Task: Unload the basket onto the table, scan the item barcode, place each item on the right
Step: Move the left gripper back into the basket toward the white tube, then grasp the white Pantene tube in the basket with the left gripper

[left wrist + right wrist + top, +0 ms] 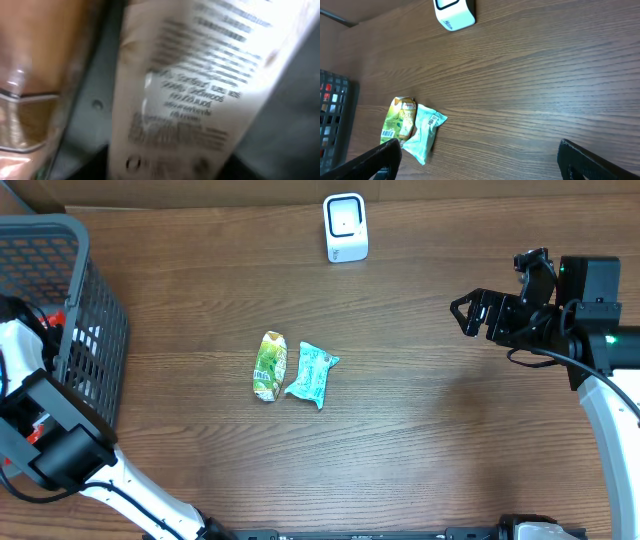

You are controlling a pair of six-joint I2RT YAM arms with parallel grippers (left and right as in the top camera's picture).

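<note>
A white packet (pixel 200 85) with blurred printed text fills the left wrist view, inside the dark basket (pixel 95 330). My left gripper (pixel 167 165) sits down in that basket, its dark fingers (pixel 90 162) pressed against both edges of the packet; in the overhead view the basket wall hides it. The white barcode scanner (pixel 345 227) stands at the table's far edge, and also shows as the scanner (pixel 454 12) in the right wrist view. My right gripper (pixel 465 312) hovers open at the right, holding nothing; its right gripper (pixel 485 160) fingertips frame bare wood.
A green snack packet (pixel 269 366) and a mint-coloured packet (pixel 312 374) lie side by side mid-table. An orange-brown item (pixel 30 75) lies beside the white packet in the basket. Red items show through the basket mesh (pixel 332 115).
</note>
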